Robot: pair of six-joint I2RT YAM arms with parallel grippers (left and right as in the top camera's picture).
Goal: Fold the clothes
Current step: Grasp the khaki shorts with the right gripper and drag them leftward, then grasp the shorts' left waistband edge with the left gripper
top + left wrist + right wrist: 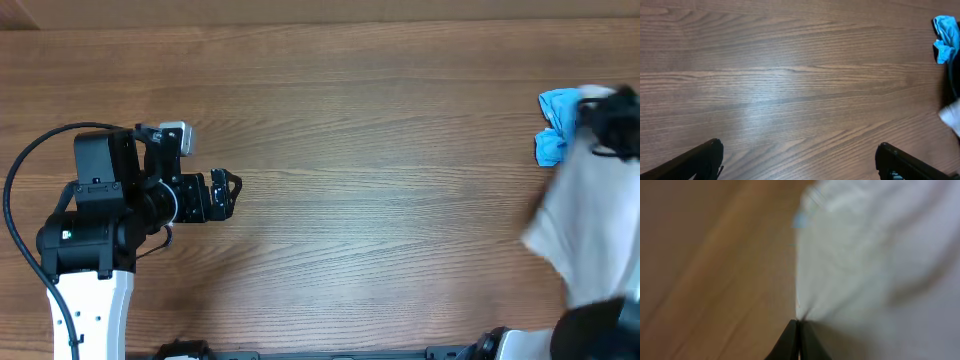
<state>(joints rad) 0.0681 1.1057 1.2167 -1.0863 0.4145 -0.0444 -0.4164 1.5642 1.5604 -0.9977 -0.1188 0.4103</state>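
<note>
The pale beige shorts (585, 225) hang in a blurred bunch at the far right of the overhead view, lifted off the table. My right gripper (799, 325) is shut on the shorts' (875, 265) edge, with fabric puckering at its fingertips. In the overhead view the right arm (615, 125) shows as a dark blur above the fabric and as black and white parts at the bottom right. My left gripper (232, 193) is open and empty over bare wood at the left. Its two fingers flank bare table in the left wrist view (800, 160), where a corner of the shorts (952, 117) shows at the right edge.
A crumpled bright blue cloth (556, 125) lies at the far right of the wooden table (380, 180), beside the shorts. It also shows in the left wrist view (945, 37). The left arm's base (85, 260) stands at the front left.
</note>
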